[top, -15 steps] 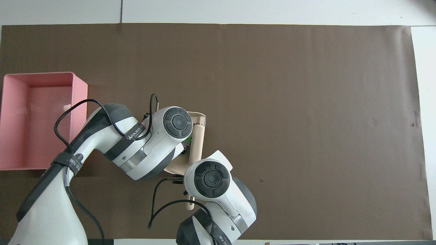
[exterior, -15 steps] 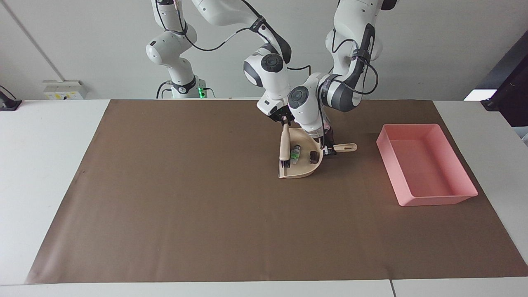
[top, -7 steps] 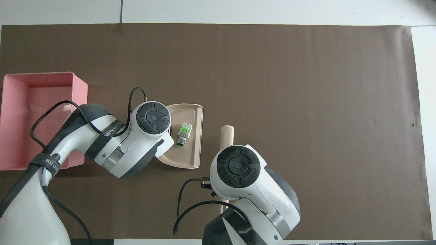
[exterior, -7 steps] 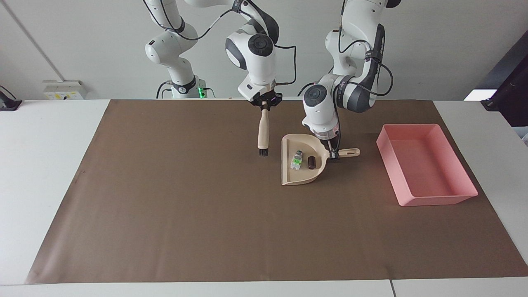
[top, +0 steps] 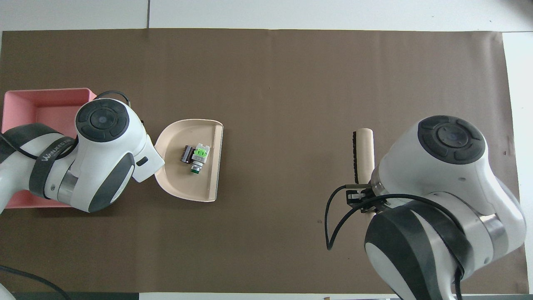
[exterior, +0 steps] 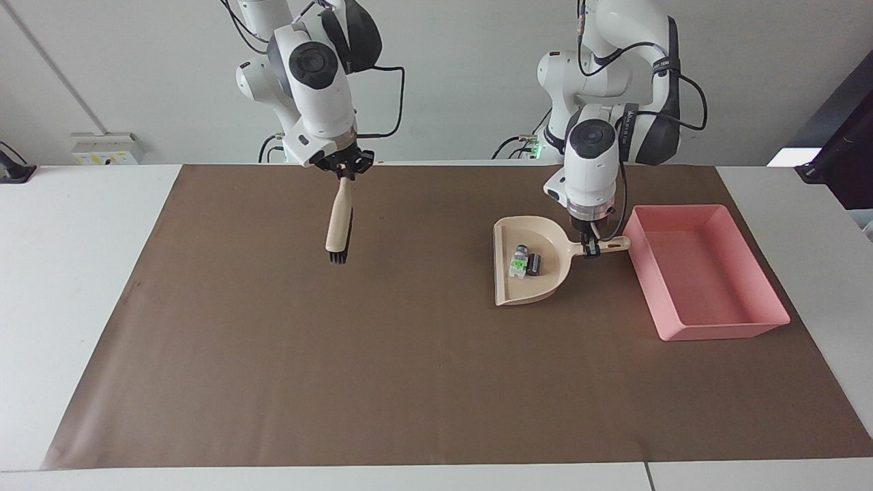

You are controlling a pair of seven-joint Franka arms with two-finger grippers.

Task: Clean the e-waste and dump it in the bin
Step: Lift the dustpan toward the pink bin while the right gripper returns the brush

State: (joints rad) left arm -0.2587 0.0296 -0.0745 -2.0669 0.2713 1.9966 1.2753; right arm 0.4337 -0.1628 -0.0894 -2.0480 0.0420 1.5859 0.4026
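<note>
My left gripper (exterior: 589, 248) is shut on the handle of the beige dustpan (exterior: 529, 290) and holds it level, close beside the pink bin (exterior: 709, 331). The e-waste lies in the pan: the white-grey bit with a green patch (exterior: 520, 261) and the black block (exterior: 534, 264), side by side. Both also show in the overhead view, the white-green bit (top: 199, 155) and the black block (top: 186, 154) in the dustpan (top: 183, 183). My right gripper (exterior: 344, 168) is shut on a beige brush (exterior: 339, 219), which hangs bristles down above the mat. The bin (top: 41, 106) has nothing in it.
A brown mat (exterior: 409, 368) covers most of the white table. The brush (top: 364, 154) hangs over the mat toward the right arm's end. My left arm covers part of the bin in the overhead view.
The arms have moved apart. My left gripper carried the dustpan with the e-waste toward the bin. My right gripper lifted the brush out of the pan and swung it toward the right arm's end.
</note>
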